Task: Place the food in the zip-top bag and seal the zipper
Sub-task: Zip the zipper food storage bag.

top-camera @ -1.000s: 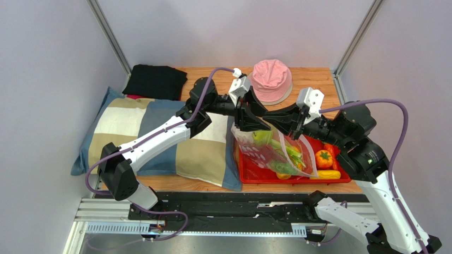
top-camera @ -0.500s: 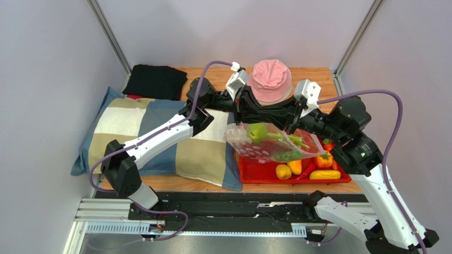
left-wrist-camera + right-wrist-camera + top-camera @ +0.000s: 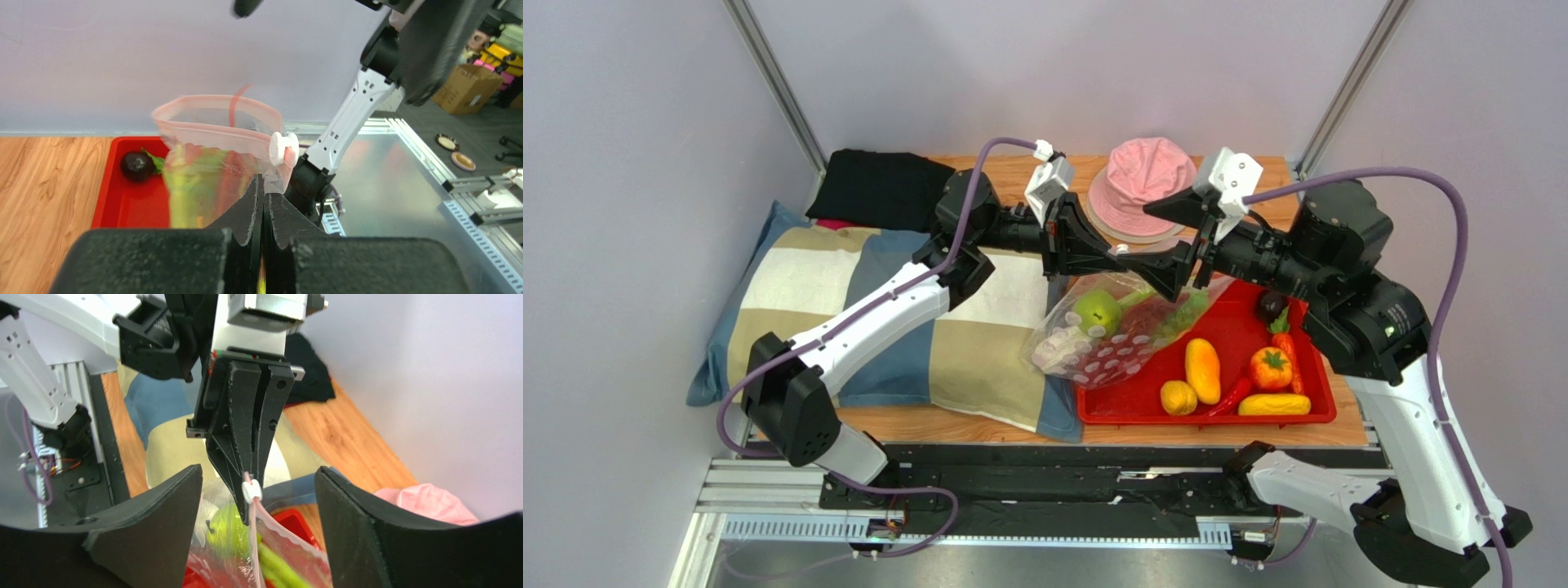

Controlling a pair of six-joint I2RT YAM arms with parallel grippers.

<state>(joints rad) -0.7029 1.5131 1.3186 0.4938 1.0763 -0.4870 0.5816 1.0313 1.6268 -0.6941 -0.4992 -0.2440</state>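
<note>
The zip-top bag [image 3: 1097, 337], clear with pink dots, hangs over the left end of the red tray [image 3: 1241, 321]. My left gripper [image 3: 1127, 255] is shut on its top corner. Inside show a green apple [image 3: 1093, 311], celery [image 3: 277, 562] and something red. In the left wrist view the shut jaws pinch the bag [image 3: 205, 177] just below a white slider [image 3: 283, 149]. The pink zipper strip [image 3: 209, 124] loops round a gaping mouth. My right gripper [image 3: 1163, 251] faces the left one, open, its fingers [image 3: 153, 523] wide either side of the slider [image 3: 251, 491] without touching it.
Loose toy foods lie in the tray: a tomato [image 3: 1270, 366], yellow pieces [image 3: 1201, 368] and a dark fruit [image 3: 1270, 304]. A pink hat [image 3: 1149, 181] sits behind the grippers. A patchwork pillow [image 3: 879, 306] and a black cloth [image 3: 882, 186] lie to the left.
My right gripper has opened and let go of the bag. Both grippers have moved back toward the hat, and the bag has swung left, hanging from the left gripper alone.
</note>
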